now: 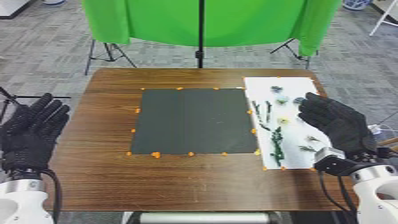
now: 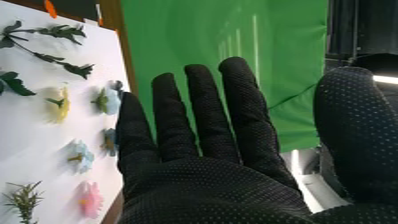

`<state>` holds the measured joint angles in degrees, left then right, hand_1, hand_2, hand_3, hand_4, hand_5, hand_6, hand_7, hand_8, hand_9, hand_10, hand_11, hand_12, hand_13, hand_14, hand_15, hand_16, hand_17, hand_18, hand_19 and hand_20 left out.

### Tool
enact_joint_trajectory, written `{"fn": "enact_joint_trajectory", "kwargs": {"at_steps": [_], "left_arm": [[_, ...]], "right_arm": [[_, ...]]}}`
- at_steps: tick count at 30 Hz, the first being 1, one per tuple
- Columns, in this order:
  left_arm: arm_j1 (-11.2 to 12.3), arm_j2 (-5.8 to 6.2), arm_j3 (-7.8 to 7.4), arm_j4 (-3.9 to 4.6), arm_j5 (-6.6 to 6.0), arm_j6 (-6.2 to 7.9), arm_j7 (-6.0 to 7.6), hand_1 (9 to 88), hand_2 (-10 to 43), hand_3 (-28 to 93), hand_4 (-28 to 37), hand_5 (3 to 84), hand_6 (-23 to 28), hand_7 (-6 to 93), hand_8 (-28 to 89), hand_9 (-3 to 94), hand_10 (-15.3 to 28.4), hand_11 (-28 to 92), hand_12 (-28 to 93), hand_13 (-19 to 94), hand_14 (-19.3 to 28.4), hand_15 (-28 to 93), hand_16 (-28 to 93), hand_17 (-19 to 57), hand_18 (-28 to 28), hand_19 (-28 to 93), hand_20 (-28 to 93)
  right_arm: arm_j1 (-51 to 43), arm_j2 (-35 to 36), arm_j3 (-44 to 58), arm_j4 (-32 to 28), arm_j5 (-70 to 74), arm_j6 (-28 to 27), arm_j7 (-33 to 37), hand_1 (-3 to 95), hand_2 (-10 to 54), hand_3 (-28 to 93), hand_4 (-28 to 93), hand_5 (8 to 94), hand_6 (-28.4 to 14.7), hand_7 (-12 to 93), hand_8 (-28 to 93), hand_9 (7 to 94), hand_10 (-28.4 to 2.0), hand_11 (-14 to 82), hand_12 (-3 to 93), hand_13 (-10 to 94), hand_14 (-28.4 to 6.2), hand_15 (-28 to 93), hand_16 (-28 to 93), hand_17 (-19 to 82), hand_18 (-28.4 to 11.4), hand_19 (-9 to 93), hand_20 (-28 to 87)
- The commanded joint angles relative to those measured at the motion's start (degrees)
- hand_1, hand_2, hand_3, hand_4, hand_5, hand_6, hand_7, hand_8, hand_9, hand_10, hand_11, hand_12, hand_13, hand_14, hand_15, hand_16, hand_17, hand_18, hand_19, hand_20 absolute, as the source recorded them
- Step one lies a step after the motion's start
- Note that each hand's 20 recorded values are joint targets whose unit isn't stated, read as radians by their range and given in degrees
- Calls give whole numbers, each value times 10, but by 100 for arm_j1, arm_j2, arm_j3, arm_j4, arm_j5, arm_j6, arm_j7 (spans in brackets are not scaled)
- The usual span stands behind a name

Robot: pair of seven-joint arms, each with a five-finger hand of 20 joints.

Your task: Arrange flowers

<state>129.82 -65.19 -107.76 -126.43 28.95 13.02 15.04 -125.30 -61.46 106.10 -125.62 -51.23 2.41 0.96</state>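
Note:
In the head view, my left hand (image 1: 34,131) is open off the table's left side. My right hand (image 1: 336,120) is open over the right edge of the white sheet (image 1: 306,135); its palm (image 2: 213,185) fills much of the right wrist view, holding nothing. Green stems (image 1: 276,145) lie on the sheet beside a yellow flower (image 1: 283,120) and a bluish flower (image 1: 277,89). The right wrist view has a yellow flower (image 2: 60,105), a light blue flower (image 2: 82,157), a pink flower (image 2: 91,200) and a leafy sprig (image 2: 25,201). The dark mat (image 1: 191,121) is bare.
Orange tape bits (image 1: 155,155) mark the edges of the mat and sheet on the brown table (image 1: 178,182). Beyond the far edge stand a green backdrop (image 1: 160,22) and its black stand (image 1: 200,54).

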Motion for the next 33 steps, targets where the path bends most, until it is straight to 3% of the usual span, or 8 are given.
{"fn": "enact_joint_trajectory", "kwargs": {"at_steps": [1,6,9,11,14,22,26,33], "left_arm": [[105,-79,8,-24,-72,39,22,259,126,736,-283,443,93,134,-82,365,158,170,122,263,151,274,-39,-27,129,223,126],[119,-95,23,-33,-100,48,34,258,127,735,-283,443,92,134,-82,366,157,170,122,263,151,275,-39,-27,129,222,125],[144,-102,24,-45,-136,81,59,258,127,736,-283,443,92,134,-83,366,157,171,122,264,152,276,-39,-27,130,222,126],[135,-98,32,-41,-167,83,58,258,127,736,-283,443,93,135,-83,367,157,171,122,265,152,277,-39,-28,130,223,126],[127,-86,58,-39,-176,112,62,257,127,736,-283,445,93,134,-83,368,157,172,122,266,151,278,-39,-28,130,224,126],[177,-51,90,-64,-250,168,36,257,128,737,-283,447,94,138,-82,370,159,176,124,269,154,285,-40,-29,131,228,128],[163,-47,150,-52,-269,169,3,257,128,738,-283,449,94,140,-83,372,159,180,124,272,153,287,-40,-30,132,230,128],[181,-27,183,-62,-283,185,-32,258,128,738,-283,451,95,144,-85,373,160,183,124,273,155,291,-42,-29,132,232,127]], "right_arm": [[-76,12,62,-71,-42,2,12,196,59,826,-210,492,-39,132,-119,473,-142,56,107,345,-145,111,126,126,-151,153,155],[-61,31,85,-95,-91,64,69,197,58,826,-210,491,-39,133,-119,474,-142,57,108,346,-147,112,129,126,-151,155,155],[-3,100,-3,-251,-586,618,524,209,53,820,-212,494,-41,136,-120,479,-142,61,109,366,-146,123,137,130,-154,184,168],[44,163,-30,-356,-1338,784,1061,228,57,806,-211,510,-45,144,-123,508,-146,81,112,460,-138,166,179,139,-162,271,201],[119,328,-211,-423,-2535,1038,1589,239,53,792,-209,531,-59,143,-123,543,-158,106,115,516,-138,250,212,148,-175,366,220],[293,798,-1201,-564,-6180,1190,3485,312,-64,733,-216,676,-37,227,-126,731,-167,293,215,629,-140,672,245,235,-222,751,341],[605,879,-1822,-457,-7251,392,3997,338,-93,706,-211,700,-33,256,-130,748,-163,349,248,640,-140,737,268,259,-234,793,384],[910,1004,-2822,-58,-9111,18,4506,335,-95,653,-236,708,-37,270,-124,743,-167,390,271,644,-143,757,287,277,-254,822,393]]}}
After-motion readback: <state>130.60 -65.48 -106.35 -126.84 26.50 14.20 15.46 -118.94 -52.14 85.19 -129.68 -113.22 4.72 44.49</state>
